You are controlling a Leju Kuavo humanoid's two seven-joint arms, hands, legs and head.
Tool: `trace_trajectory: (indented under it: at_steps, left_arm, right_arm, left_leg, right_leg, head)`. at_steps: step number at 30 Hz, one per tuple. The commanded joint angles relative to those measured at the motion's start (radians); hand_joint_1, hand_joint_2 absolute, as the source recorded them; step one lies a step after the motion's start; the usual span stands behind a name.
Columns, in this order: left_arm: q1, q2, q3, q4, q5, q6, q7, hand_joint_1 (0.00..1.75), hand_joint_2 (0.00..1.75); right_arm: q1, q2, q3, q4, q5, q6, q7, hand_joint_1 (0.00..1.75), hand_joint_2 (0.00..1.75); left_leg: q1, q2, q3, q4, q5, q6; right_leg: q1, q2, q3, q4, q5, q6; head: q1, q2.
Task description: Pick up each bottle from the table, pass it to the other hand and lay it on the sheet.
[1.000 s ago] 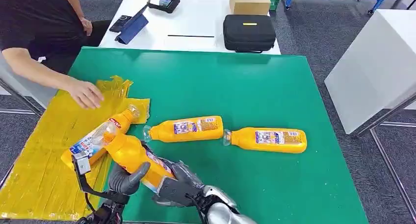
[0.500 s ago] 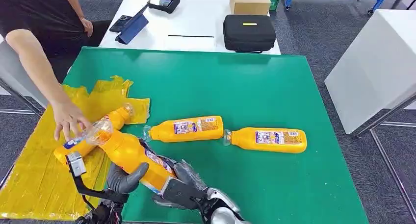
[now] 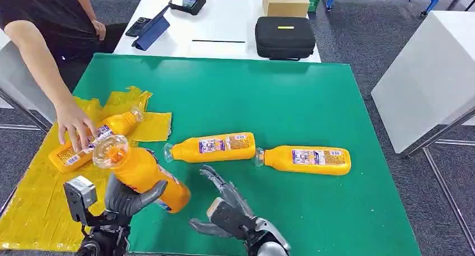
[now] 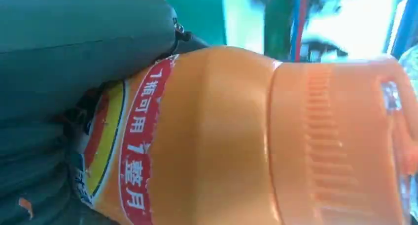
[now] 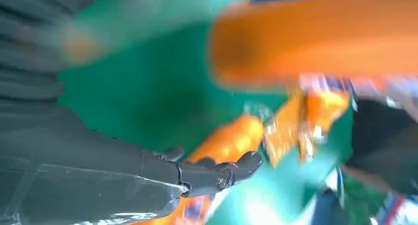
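Sheet point(image 3: 33, 205) at frame left on the table point(image 3: 269, 99), one bottle point(image 3: 89, 141) lying on it under a person's hand point(image 3: 73, 121). Two bottles point(image 3: 212, 147) point(image 3: 305, 159) lie end to end mid-frame. Left hand point(image 3: 126, 197) holds a bottle point(image 3: 143, 175) lower left; right hand point(image 3: 227, 214) just right of it.

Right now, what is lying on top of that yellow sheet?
One orange bottle lies on the yellow sheet, with a person's hand on it. The raised bottle in the robot's left hand hides part of the sheet.
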Motion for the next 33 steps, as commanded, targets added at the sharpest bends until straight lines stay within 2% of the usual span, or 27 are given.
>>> trace_trajectory:
  at_steps: [1, 2, 5, 10, 12, 16, 17, 18, 19, 20, 26, 29, 33]
  left_arm:
    - [-0.1, 0.078, 0.098, 0.029, -0.637, 0.397, -0.018, 1.75, 1.75]
    - [-0.103, 0.081, 0.097, 0.042, -0.747, 0.493, -0.018, 1.75, 1.75]
    - [-0.111, 0.105, 0.073, 0.115, -0.868, 0.619, 0.006, 1.75, 1.75]
    - [-0.14, 0.149, 0.053, 0.267, -1.02, 0.729, 0.071, 1.75, 1.75]
    - [-0.142, 0.139, 0.097, 0.287, -1.188, 0.729, 0.104, 1.75, 1.75]
    - [-0.146, 0.121, 0.128, 0.346, -1.275, 0.729, 0.117, 1.75, 1.75]
    - [-0.148, 0.129, 0.119, 0.36, -1.271, 0.729, 0.128, 1.75, 1.75]
    - [-0.16, 0.13, 0.113, 0.398, -1.279, 0.729, 0.141, 1.75, 1.75]
    - [-0.185, 0.136, 0.103, 0.454, -1.288, 0.729, 0.155, 1.75, 1.75]
    - [-0.229, 0.14, 0.091, 0.523, -1.31, 0.729, 0.189, 1.75, 1.75]
    - [-0.251, 0.144, 0.082, 0.551, -1.309, 0.729, 0.194, 1.75, 1.75]
    - [-0.345, 0.152, 0.055, 0.691, -1.315, 0.695, 0.269, 1.75, 1.75]
    - [-0.468, 0.149, 0.08, 0.889, -1.233, 0.725, 0.295, 1.75, 1.75]
  right_arm:
    - [0.056, -0.084, -0.266, -0.213, -0.024, 0.04, -0.011, 0.0, 0.0]
    - [0.066, -0.087, -0.283, -0.216, -0.036, 0.04, -0.016, 0.0, 0.0]
    - [0.079, -0.107, -0.28, -0.203, -0.053, 0.042, -0.032, 0.0, 0.0]
    - [0.074, -0.111, -0.243, -0.181, -0.058, 0.036, -0.035, 0.0, 0.0]
    - [0.054, -0.109, -0.219, -0.159, -0.05, 0.043, -0.027, 0.0, 0.0]
    - [0.046, -0.111, -0.197, -0.14, -0.05, 0.045, -0.027, 0.0, 0.0]
    - [0.048, -0.113, -0.194, -0.141, -0.05, 0.045, -0.027, 0.0, 0.0]
    - [0.053, -0.117, -0.189, -0.145, -0.048, 0.049, -0.029, 0.0, 0.0]
    - [0.056, -0.121, -0.183, -0.151, -0.046, 0.05, -0.031, 0.0, 0.0]
    - [0.051, -0.124, -0.177, -0.158, -0.041, 0.055, -0.032, 0.0, 0.0]
    - [0.045, -0.124, -0.177, -0.161, -0.039, 0.058, -0.029, 0.0, 0.0]
    - [0.06, -0.124, -0.179, -0.194, -0.035, 0.069, -0.025, 0.0, 0.0]
    - [0.075, -0.099, -0.183, -0.211, -0.017, 0.085, -0.01, 0.0, 0.0]
  left_leg:
    - [-0.001, -0.005, 0.002, 0.0, 0.0, -0.001]
    - [0.0, -0.003, 0.001, 0.0, 0.0, 0.0]
    - [-0.002, -0.006, 0.005, -0.001, -0.001, -0.001]
    - [-0.001, -0.002, 0.005, -0.003, 0.0, -0.001]
    - [-0.001, -0.002, 0.005, -0.003, 0.0, -0.001]
    - [-0.002, -0.002, 0.01, -0.003, -0.002, -0.002]
    - [-0.001, -0.001, 0.005, -0.002, -0.001, -0.001]
    - [-0.002, -0.002, 0.01, -0.003, -0.003, -0.001]
    - [-0.001, 0.0, 0.005, -0.002, -0.001, -0.001]
    - [-0.001, -0.002, 0.006, -0.003, -0.001, -0.001]
    - [-0.001, -0.001, 0.004, -0.001, 0.0, -0.001]
    - [-0.001, -0.003, 0.005, -0.002, -0.001, -0.001]
    - [-0.001, -0.007, 0.004, -0.001, 0.0, -0.001]
  right_leg:
    - [-0.001, -0.003, 0.002, 0.001, -0.002, -0.001]
    - [0.0, -0.002, 0.001, 0.0, -0.001, 0.0]
    - [-0.002, -0.004, 0.005, 0.001, -0.003, -0.001]
    - [-0.001, -0.001, 0.005, -0.001, -0.001, -0.001]
    - [-0.001, -0.001, 0.005, -0.001, -0.001, -0.001]
    - [-0.003, 0.001, 0.008, 0.001, -0.003, -0.002]
    - [-0.001, 0.001, 0.005, -0.001, -0.001, -0.001]
    - [-0.002, 0.001, 0.009, 0.001, -0.004, -0.002]
    - [-0.001, 0.001, 0.004, -0.001, -0.001, -0.001]
    - [-0.002, 0.0, 0.006, -0.001, -0.001, -0.001]
    - [-0.001, 0.0, 0.004, 0.0, -0.001, -0.001]
    - [-0.001, -0.001, 0.006, 0.0, -0.002, -0.001]
    - [-0.001, -0.005, 0.005, 0.001, -0.002, -0.001]
  head:
    - [0.0, 0.0]
    - [0.0, 0.0]
    - [0.0, 0.0]
    - [0.0, 0.0]
    - [0.0, 0.0]
    - [0.0, 0.0]
    - [0.0, 0.0]
    - [0.0, 0.0]
    - [0.0, 0.0]
    - [0.0, 0.0]
    - [0.0, 0.0]
    - [0.0, 0.0]
    - [0.0, 0.0]
